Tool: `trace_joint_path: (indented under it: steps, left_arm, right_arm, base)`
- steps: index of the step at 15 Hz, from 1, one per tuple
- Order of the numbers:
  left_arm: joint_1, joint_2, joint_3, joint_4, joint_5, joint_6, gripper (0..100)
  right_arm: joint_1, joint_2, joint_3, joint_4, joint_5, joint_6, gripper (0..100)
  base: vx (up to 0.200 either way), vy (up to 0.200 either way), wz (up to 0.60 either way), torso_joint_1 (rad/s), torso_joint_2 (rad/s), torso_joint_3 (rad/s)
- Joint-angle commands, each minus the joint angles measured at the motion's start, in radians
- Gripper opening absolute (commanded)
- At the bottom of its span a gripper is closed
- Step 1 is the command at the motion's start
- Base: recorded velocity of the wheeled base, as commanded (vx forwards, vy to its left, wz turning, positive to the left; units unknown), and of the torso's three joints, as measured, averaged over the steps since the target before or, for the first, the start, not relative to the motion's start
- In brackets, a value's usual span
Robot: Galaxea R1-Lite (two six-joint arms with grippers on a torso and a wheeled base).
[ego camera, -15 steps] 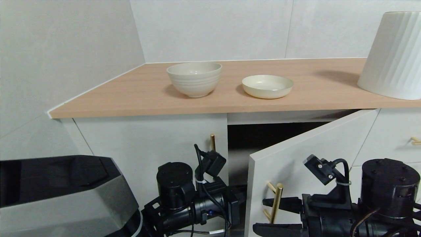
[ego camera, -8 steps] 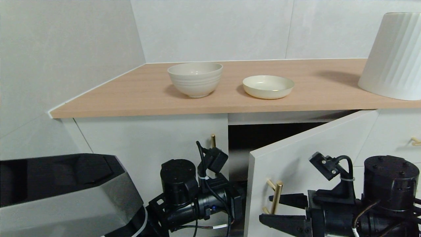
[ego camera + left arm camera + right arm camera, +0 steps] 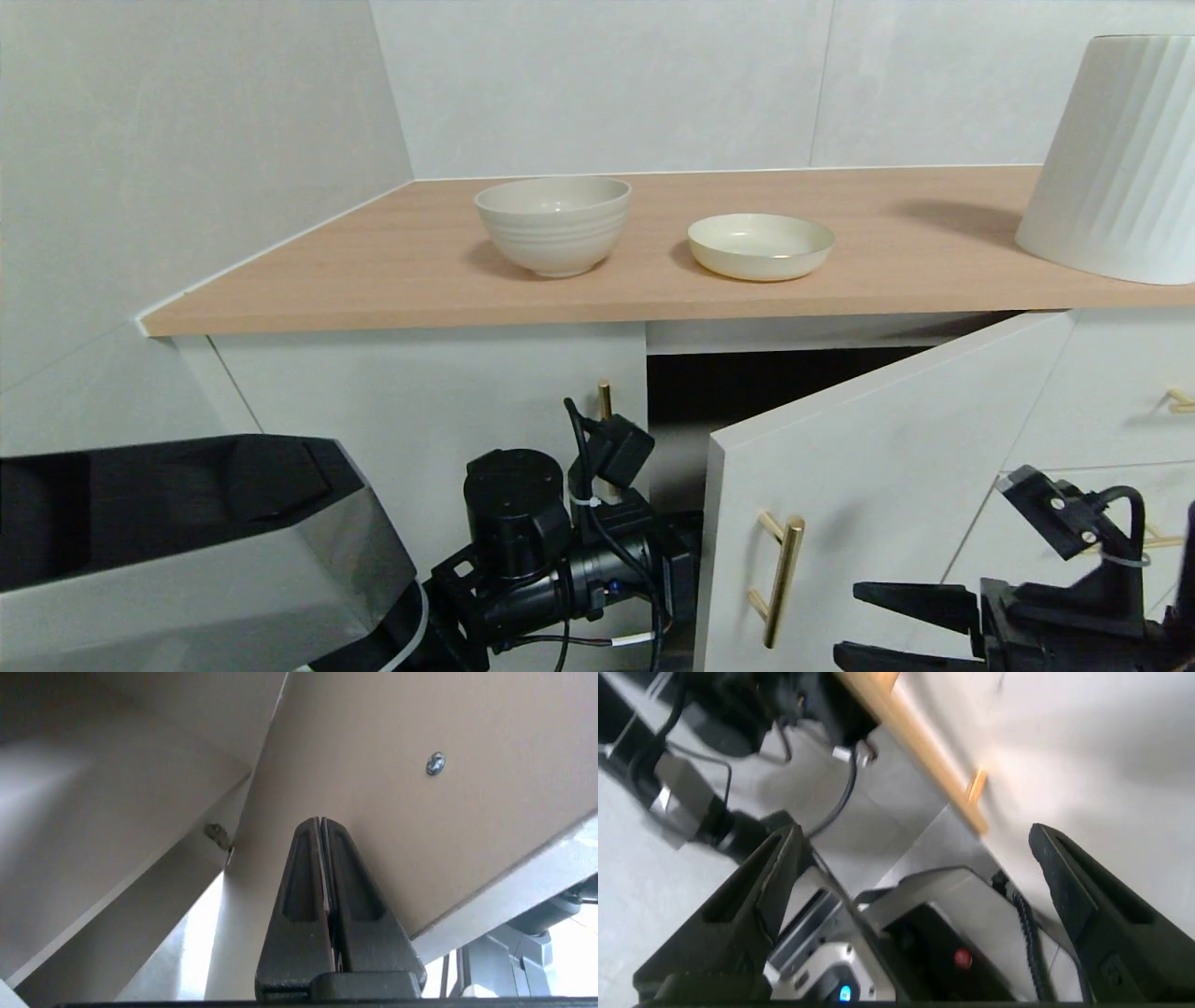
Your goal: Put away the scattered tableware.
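Observation:
A ribbed cream bowl and a shallow cream dish sit side by side on the wooden countertop. Below them a white cabinet door with a gold handle stands partly open. My right gripper is open, low and to the right of that handle, holding nothing. In the right wrist view its fingers spread wide below the handle. My left gripper is shut and empty, its tips against the inner face of the door.
A large white ribbed lampshade stands at the counter's right end. The dark cabinet opening lies between the closed left door and the open one. A drawer handle shows at far right. Tiled walls close the left side and back.
My right gripper has drawn back to the right, off the gold handle it straddled. The left arm has crept slightly right towards the door.

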Motion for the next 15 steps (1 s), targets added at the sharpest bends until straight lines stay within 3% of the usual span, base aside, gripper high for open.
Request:
trace_joint_path:
  steps: [1, 4, 10, 15]
  left_arm:
    - [0.0, -0.009, -0.006, 0.017, 0.001, 0.0, 0]
    - [0.0, -0.026, -0.045, 0.083, 0.007, -0.002, 0]
    - [-0.001, -0.029, -0.141, 0.201, 0.029, -0.002, 0]
    - [-0.001, 0.011, -0.215, 0.276, 0.03, -0.002, 0]
  right_arm:
    - [0.002, -0.092, 0.058, -0.001, 0.0, -0.006, 100]
    - [0.002, -0.1, 0.062, -0.001, 0.0, -0.034, 100]
    - [0.004, -0.132, 0.075, 0.002, 0.0, -0.041, 100]
    - [0.004, -0.16, 0.095, 0.002, 0.0, -0.041, 100]
  base:
    - [0.0, 0.0, 0.0, 0.0, 0.0, 0.0]
    - [0.0, 0.0, 0.0, 0.0, 0.0, 0.0]
    - [-0.2, 0.0, 0.0, 0.005, 0.0, 0.003]
    - [0.0, 0.0, 0.0, 0.0, 0.0, 0.0]
